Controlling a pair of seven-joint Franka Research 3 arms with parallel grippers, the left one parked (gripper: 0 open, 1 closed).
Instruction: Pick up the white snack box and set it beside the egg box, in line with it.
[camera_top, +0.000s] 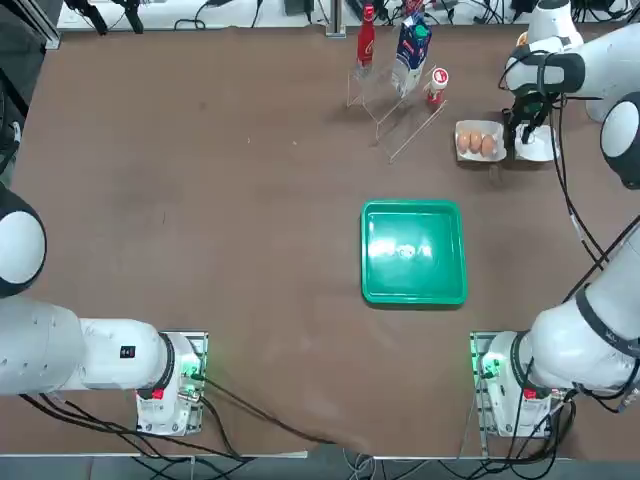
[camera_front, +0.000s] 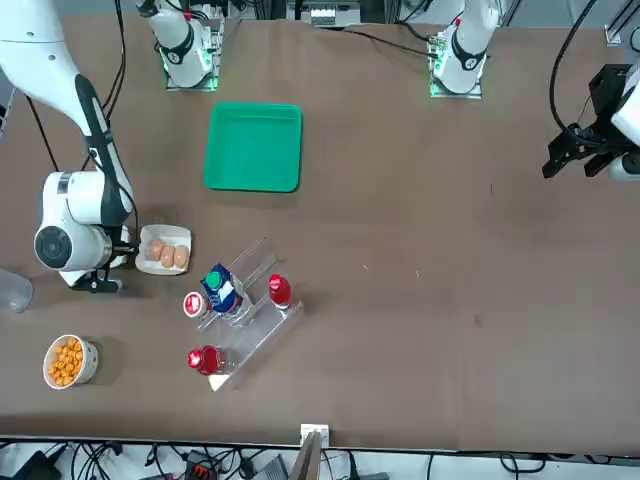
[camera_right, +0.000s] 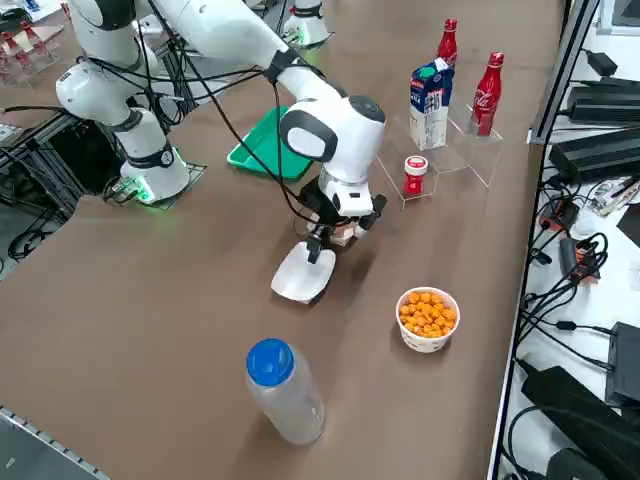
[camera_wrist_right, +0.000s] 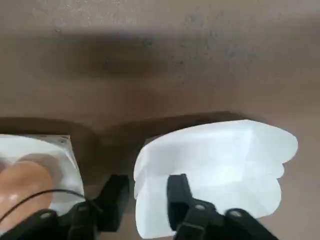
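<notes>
The white snack box (camera_right: 303, 275) rests on the brown table at the far right, directly beside the egg box (camera_top: 478, 142), a small white tray with brown eggs. From overhead, the snack box (camera_top: 540, 148) sits on the side of the egg box nearer the table's right edge. My right gripper (camera_wrist_right: 147, 192) is low over the gap between the two boxes. Its fingers stand open astride the snack box's (camera_wrist_right: 220, 165) near rim, one finger inside, one outside. The egg box (camera_wrist_right: 35, 165) lies just past the outer finger. In the front view the arm hides the snack box.
A green tray (camera_top: 414, 252) lies mid-table. A clear rack (camera_top: 400, 100) with bottles and a carton stands to the left of the egg box, seen from overhead. A cup of orange snacks (camera_right: 427, 318) and a blue-capped bottle (camera_right: 283, 390) sit near the table's right edge.
</notes>
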